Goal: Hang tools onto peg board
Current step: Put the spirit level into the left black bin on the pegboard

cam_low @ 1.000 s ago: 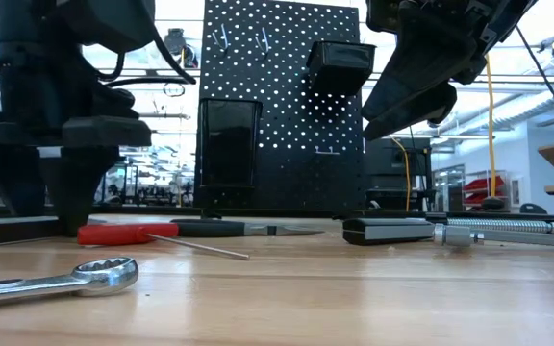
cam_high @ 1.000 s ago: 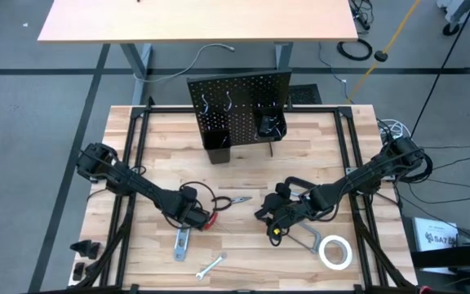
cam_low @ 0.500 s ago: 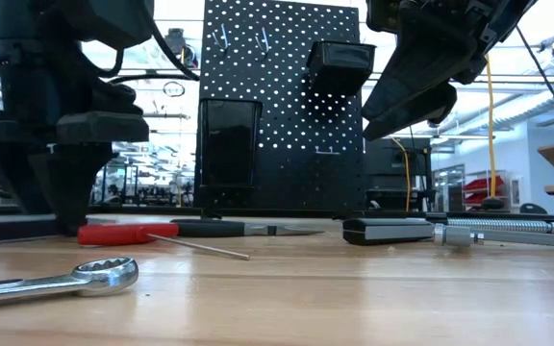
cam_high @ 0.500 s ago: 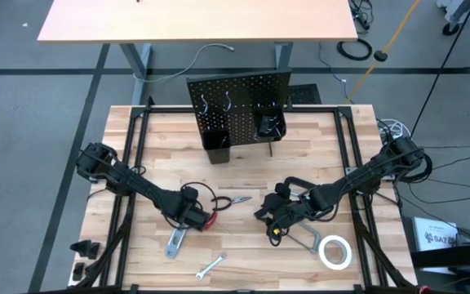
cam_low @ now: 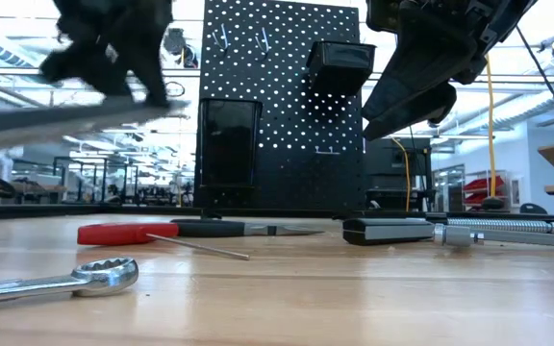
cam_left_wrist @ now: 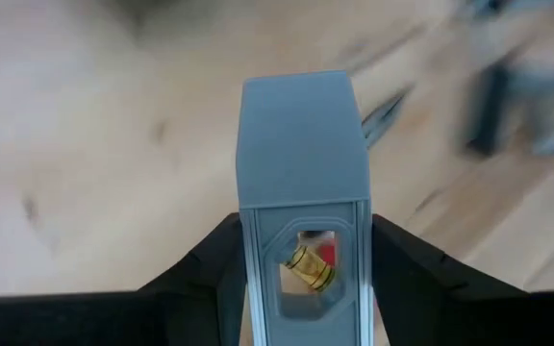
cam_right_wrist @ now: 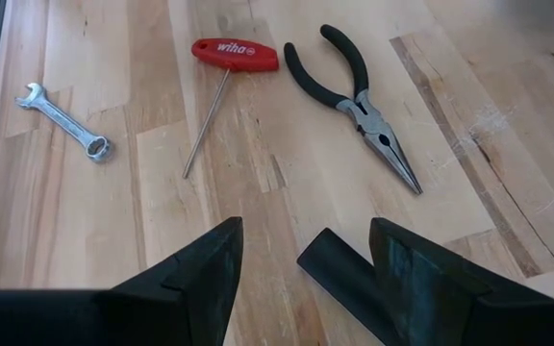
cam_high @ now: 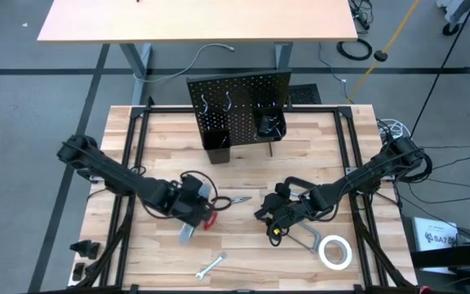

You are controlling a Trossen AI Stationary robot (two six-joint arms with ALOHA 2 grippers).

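My left gripper (cam_high: 192, 214) is shut on the blue-grey level (cam_left_wrist: 301, 154), which it holds in the air over the table's near left part; in the low view the level (cam_low: 65, 120) shows as a blurred bar well above the wood. My right gripper (cam_right_wrist: 306, 264) hangs open above the table's right half, with nothing between its fingers. On the table lie the dark-handled pliers (cam_right_wrist: 359, 96), the red-handled screwdriver (cam_right_wrist: 234, 53) and the silver wrench (cam_right_wrist: 65, 120). At the far edge the peg board (cam_high: 239, 102) stands upright. My left gripper pinches the level between its two fingers by the two long sides, near its middle, by the yellow vial window (cam_left_wrist: 306, 264). The level runs on forward past the fingers. It hangs clear of the table, close to level, one end (cam_high: 186, 237) toward the near edge.
A grey hacksaw (cam_high: 304, 237) and a white tape roll (cam_high: 334, 251) lie at the near right, the hacksaw's black handle beside my right arm. Two black bins (cam_high: 216, 143) hang on the peg board's front. Black rails (cam_high: 129, 163) run along the table's sides.
My left gripper has risen and tipped, taking the level with it. The level lay flat on the wood a second ago, swung a little about its held middle, and now hangs clear of the table. My right arm has kept still.
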